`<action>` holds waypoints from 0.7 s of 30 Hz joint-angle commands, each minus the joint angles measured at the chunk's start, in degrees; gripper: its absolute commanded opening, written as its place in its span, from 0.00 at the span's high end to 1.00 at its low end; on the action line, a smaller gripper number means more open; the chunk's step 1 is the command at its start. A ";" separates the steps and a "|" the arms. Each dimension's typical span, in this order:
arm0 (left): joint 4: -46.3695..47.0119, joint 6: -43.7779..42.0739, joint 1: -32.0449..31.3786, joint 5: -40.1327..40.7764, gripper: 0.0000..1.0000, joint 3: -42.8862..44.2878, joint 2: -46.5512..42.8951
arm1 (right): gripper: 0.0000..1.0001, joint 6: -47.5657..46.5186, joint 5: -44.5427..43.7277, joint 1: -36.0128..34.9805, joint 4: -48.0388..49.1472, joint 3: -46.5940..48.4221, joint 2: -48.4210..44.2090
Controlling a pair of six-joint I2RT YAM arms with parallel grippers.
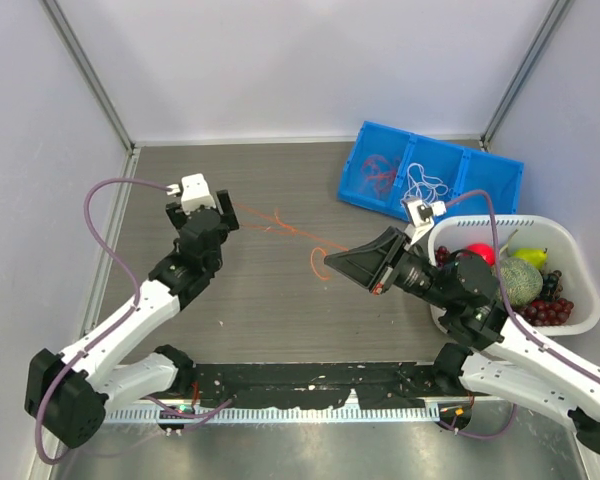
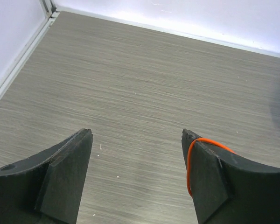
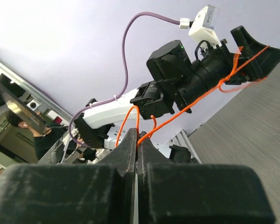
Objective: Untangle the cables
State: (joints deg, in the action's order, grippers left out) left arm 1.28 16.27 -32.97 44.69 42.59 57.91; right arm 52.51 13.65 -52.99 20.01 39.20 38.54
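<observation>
your right gripper (image 3: pixel 137 136) pinches thin orange cable (image 3: pixel 196 101) taut; left gripper (image 2: pixel 136 135) spread wide, cable looped over one matte finger.

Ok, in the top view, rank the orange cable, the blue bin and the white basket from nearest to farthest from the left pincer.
From the left pincer:
1. orange cable: looped round one of its fingers, stretching off to the right.
2. blue bin: back right.
3. white basket: far right, nearer the front than the bin.
</observation>
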 commanded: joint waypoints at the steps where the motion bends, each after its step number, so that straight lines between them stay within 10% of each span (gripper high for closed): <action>1: 1.10 5.52 7.56 -1.17 0.18 0.92 2.29 | 0.99 -2.58 0.50 0.17 1.00 6.94 -4.00; 21: -4.88 11.85 14.69 -9.88 0.12 1.09 3.26 | 0.99 -17.27 -19.27 0.17 -19.66 14.85 -15.61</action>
State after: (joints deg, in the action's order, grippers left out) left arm -3.62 26.81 -18.63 36.05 42.85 61.89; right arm 38.89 -0.64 -52.71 1.74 51.42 23.83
